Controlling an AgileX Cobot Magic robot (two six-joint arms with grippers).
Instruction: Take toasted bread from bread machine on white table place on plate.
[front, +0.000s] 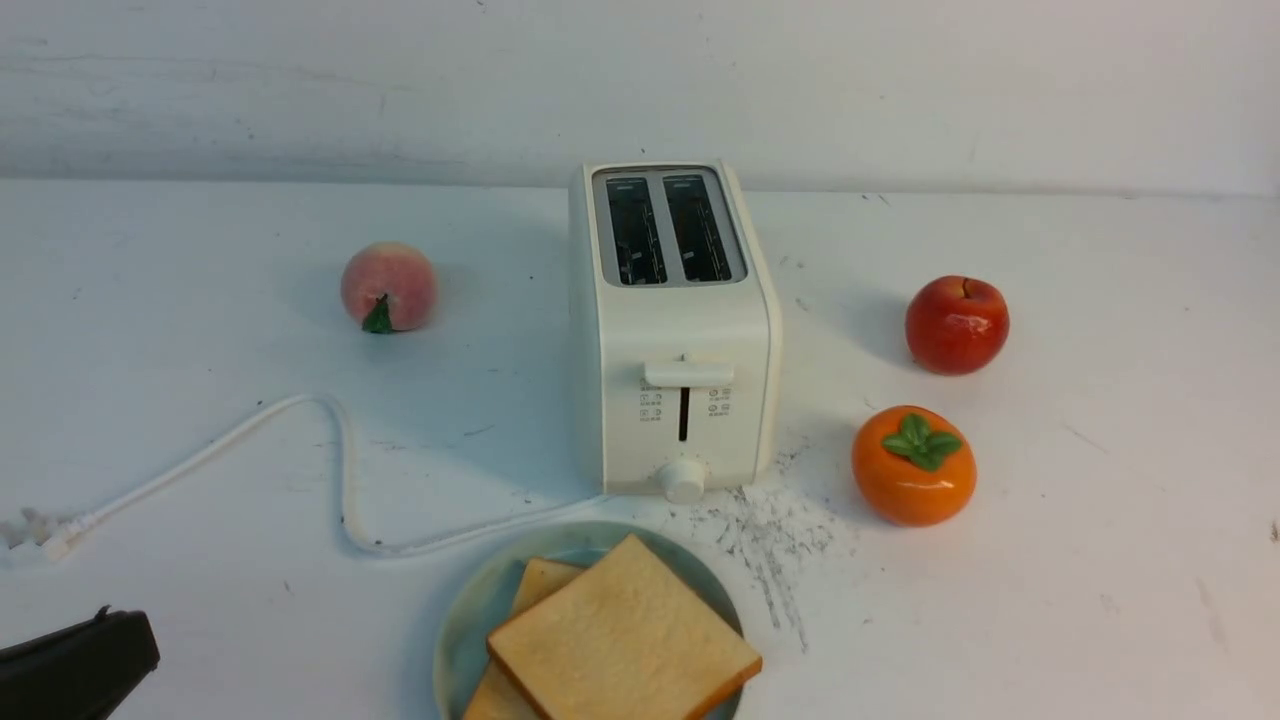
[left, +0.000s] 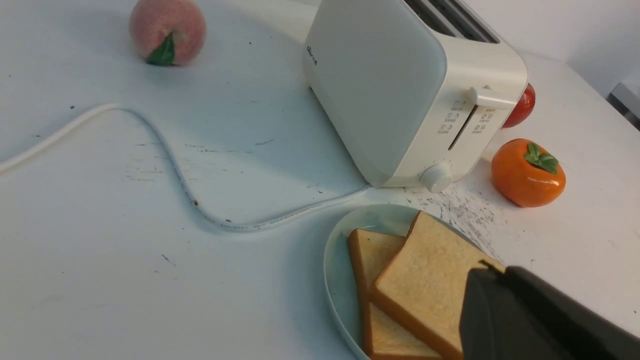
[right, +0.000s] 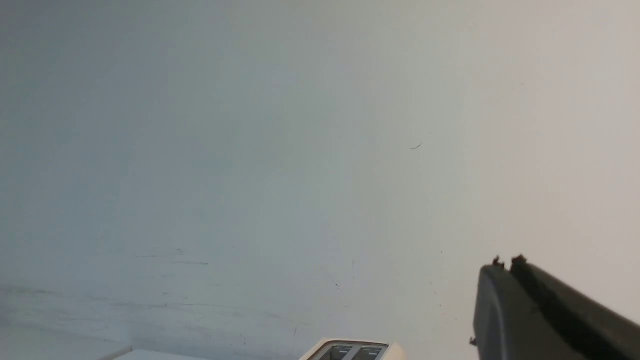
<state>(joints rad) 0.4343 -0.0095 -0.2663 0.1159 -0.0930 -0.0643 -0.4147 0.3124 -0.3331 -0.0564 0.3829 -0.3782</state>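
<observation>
Your left gripper (front: 135, 630) hovers well above the near left corner of the tabletop (front: 200, 560), its fingers (left: 492, 290) pressed together and gripping nothing. Just to their right lies the plate (front: 480, 600), with both slices of toasted bread (front: 625, 640) on it, the upper slice lying askew over the lower one and its corner reaching past the plate's right rim. The plate's near edge runs out of the front view.

Beyond the plate, nearly touching its far rim, stands the bread machine (front: 675, 340), both slots empty and the lever high. Its white cord (front: 330, 450) loops across the open tabletop ahead of your left fingers and ends in a plug (front: 35, 535) at the left edge; that is the only thing lying between them and the peach (front: 388, 287) farther back.

Your right gripper (right: 505, 265) is raised and faces the wall (right: 250, 150), its fingers shut and empty, with only the toaster's top below them. On the right side, an apple (front: 957, 325) and a persimmon (front: 913, 465) stand apart from the toaster, with bare tabletop around them.
</observation>
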